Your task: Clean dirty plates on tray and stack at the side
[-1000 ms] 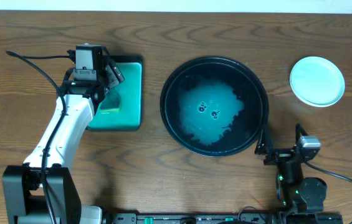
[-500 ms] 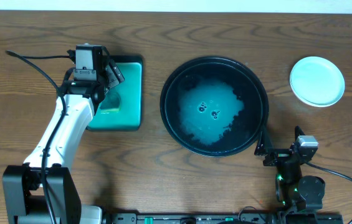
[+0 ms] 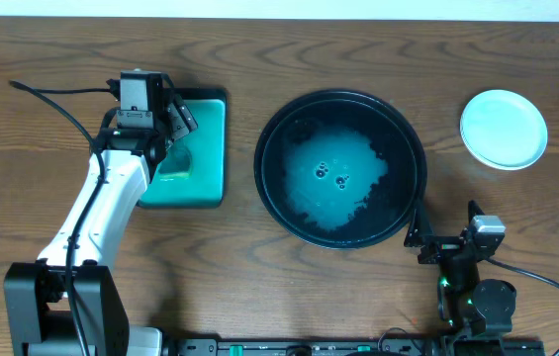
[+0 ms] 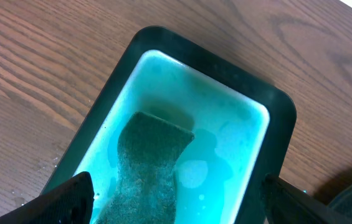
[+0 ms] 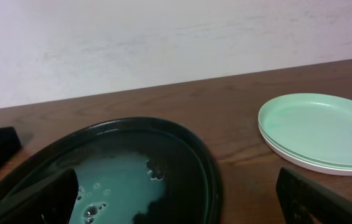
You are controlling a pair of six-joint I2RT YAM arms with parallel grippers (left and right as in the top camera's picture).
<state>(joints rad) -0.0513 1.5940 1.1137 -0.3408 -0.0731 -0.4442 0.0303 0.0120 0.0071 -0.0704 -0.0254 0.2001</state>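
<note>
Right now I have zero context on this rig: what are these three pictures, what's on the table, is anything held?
This is a robot with two arms at a brown wooden table. Each arm ends in a two-finger end effector with a small camera beside it. One picture looks straight down from above; the other two come from those wrist cameras. The left end effector hangs open over a green sponge lying in a teal rectangular dish. The right end effector is open, raised beside a large round black tray that holds a teal puddle and no plates. A stack of pale-mint round plates stands further right. Nothing is held.
</note>
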